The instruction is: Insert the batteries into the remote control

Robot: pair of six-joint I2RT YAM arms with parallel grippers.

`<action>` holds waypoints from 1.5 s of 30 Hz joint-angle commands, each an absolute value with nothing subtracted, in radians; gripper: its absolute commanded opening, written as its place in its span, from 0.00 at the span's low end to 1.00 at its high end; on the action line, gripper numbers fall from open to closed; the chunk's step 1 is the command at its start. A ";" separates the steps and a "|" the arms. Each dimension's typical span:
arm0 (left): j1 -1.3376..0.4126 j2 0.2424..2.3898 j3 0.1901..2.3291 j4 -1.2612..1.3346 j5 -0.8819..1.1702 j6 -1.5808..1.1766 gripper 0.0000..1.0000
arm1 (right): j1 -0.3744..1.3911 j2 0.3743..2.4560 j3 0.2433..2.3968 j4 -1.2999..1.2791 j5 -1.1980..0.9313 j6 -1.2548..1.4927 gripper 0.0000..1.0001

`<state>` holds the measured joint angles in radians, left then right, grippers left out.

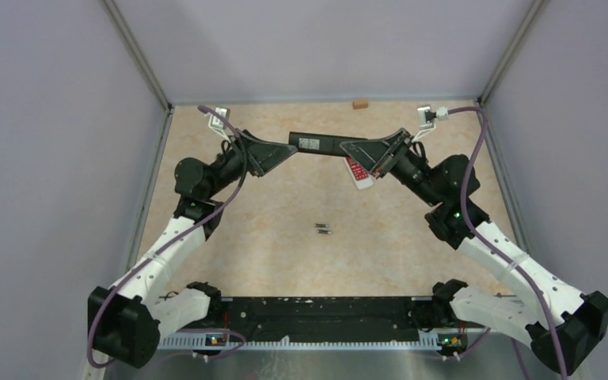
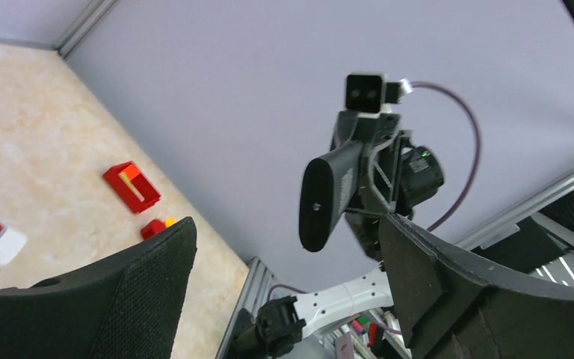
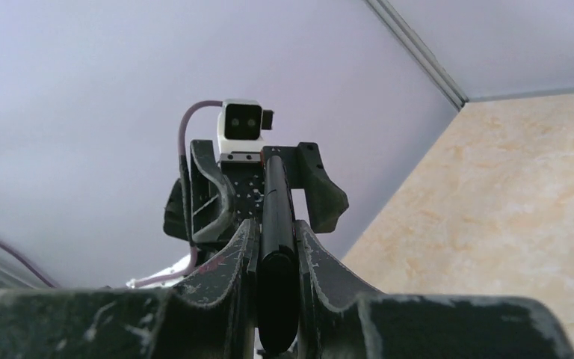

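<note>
Two batteries (image 1: 324, 228) lie on the desk (image 1: 245, 237), well apart from the raised remote (image 1: 317, 145). That remote is grasped by the right hand (image 3: 275, 239); the left hand (image 1: 283, 150) gapes at its other end (released). Batteries are likely light, stiff and roll-prone: pinch across the middle.

The left arm (image 1: 170, 245) and right arm (image 1: 507, 253) rise from their bases at the near edge, elbows bowed outward. Their forearms turn inward over the far half, so the wrists meet nose to nose. The left gripper (image 1: 285, 152) has its fingers (image 2: 142, 284) spread wide. The right gripper (image 1: 348, 148) is clamped on both flat sides of a black remote control (image 1: 317, 144), whose free end points into the left gripper's gap.
</note>
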<state>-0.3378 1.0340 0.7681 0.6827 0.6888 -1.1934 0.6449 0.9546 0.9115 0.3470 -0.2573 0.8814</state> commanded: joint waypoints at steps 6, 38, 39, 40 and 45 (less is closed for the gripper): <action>-0.418 1.125 0.797 1.022 0.660 -1.328 0.85 | 0.641 1.037 0.822 0.665 -0.197 1.146 0.00; -0.498 1.030 0.748 0.662 0.217 -1.110 0.00 | 0.615 1.178 0.834 0.634 -0.367 1.098 0.03; -0.498 1.032 0.746 0.661 0.211 -1.111 0.00 | 0.606 1.167 0.817 0.627 -0.371 1.091 0.10; -0.498 1.033 0.746 0.661 0.209 -1.116 0.00 | 0.591 1.161 0.806 0.622 -0.378 1.087 0.17; -0.496 1.044 0.751 0.663 0.228 -1.152 0.00 | 0.552 1.140 0.748 0.623 -0.409 1.085 0.43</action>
